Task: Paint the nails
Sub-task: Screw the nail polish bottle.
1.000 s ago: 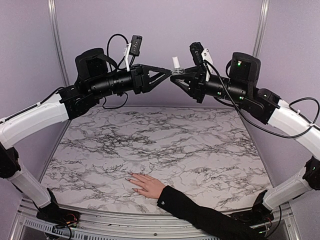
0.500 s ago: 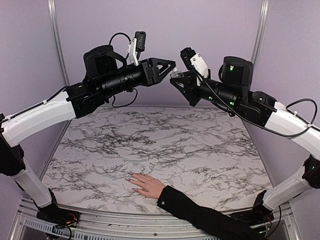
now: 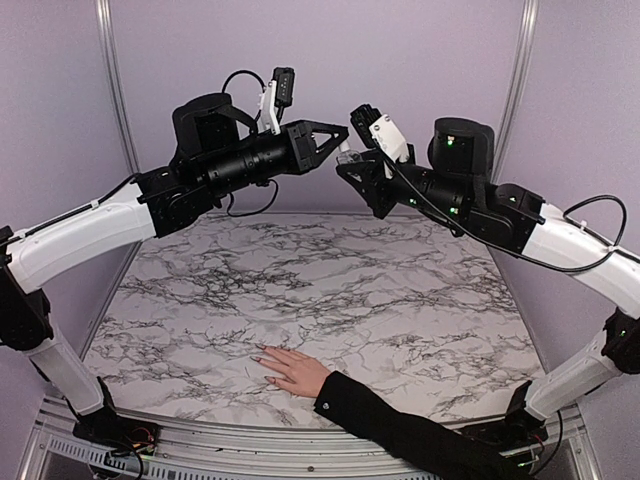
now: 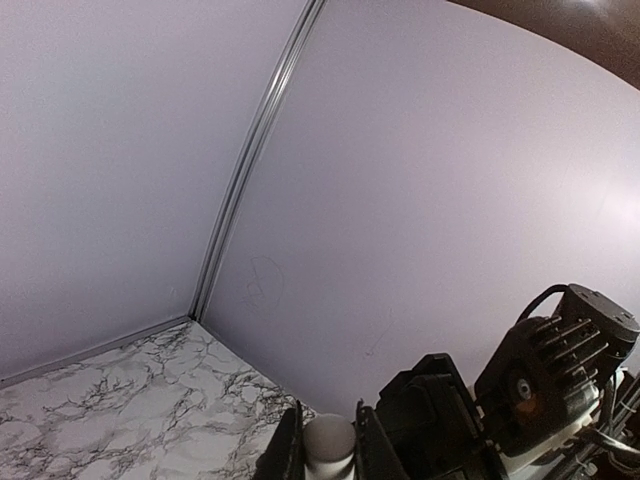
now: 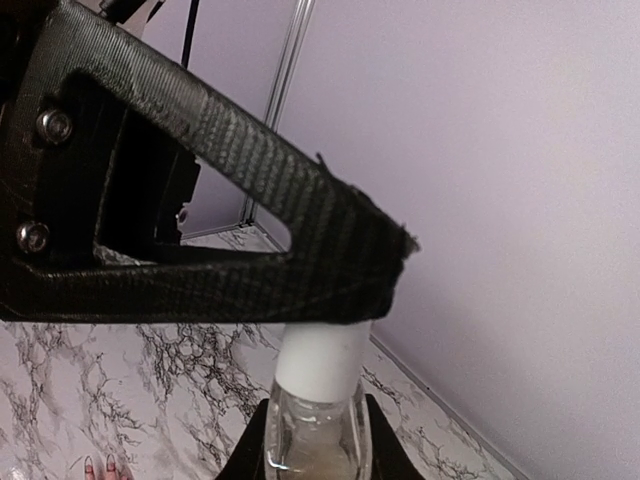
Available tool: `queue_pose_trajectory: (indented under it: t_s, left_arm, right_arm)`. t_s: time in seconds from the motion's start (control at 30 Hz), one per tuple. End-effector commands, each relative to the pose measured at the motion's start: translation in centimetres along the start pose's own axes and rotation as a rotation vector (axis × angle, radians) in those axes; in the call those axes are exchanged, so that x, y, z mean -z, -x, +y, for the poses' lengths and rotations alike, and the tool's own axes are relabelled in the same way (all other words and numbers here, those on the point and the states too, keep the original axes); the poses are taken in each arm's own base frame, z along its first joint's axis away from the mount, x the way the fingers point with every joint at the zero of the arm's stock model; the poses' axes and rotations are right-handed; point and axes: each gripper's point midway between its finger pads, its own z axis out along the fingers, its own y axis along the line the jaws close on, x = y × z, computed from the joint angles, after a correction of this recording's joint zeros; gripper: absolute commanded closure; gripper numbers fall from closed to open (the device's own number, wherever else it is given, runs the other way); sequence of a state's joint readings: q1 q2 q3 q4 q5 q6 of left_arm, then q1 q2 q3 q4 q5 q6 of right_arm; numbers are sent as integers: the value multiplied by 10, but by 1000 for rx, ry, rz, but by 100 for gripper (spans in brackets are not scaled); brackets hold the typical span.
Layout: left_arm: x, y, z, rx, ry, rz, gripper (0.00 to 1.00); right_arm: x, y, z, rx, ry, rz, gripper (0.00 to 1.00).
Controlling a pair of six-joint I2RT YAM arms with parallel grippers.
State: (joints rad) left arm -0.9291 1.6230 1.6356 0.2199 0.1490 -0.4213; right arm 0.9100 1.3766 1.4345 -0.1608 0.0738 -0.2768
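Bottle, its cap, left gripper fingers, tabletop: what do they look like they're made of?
Bottle: clear, glossy, liquid visible inside; likely glass, maybe clear plastic.
Cap: white, matte, opaque; probably plastic.
Left gripper fingers: black, fine layered ridges; looks like 3D-printed plastic.
Tabletop: white with black veining, low sheen; marble or marble-print laminate, cannot tell.

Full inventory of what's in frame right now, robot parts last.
table: one, white marble with black veins, under both arms
walls: lilac, behind and at the sides
posts: two, silvery, back corners
hand: one, pale, flat near the front edge
sleeve: one, black, right of the hand
nails: tiny, count unclear
bottle: one, clear glass, mid-air
cap: one, white, on the bottle
left fingers: black, shut on the cap
right fingers: black, shut on the bottle
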Motion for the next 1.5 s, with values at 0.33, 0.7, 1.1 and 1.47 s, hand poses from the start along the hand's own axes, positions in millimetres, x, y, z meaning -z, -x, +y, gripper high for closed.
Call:
queue_pose_trajectory:
  t_s: [0.33, 0.7, 1.1, 1.47]
  left_arm:
    - [10, -45, -45, -33, -351, 175, 100]
    - [35, -88, -79, -8, -702, 379, 100]
    - [31, -74, -75, -29, -702, 352, 96]
    - [37, -19, -44, -111, -502, 187, 57]
  right_arm:
    - [47, 87, 24, -115, 413, -319, 100]
    - [106, 112, 78, -49, 887, -489, 100]
    - [112, 110, 81, -57, 916, -477, 100]
    - [101, 89, 77, -66, 862, -412, 100]
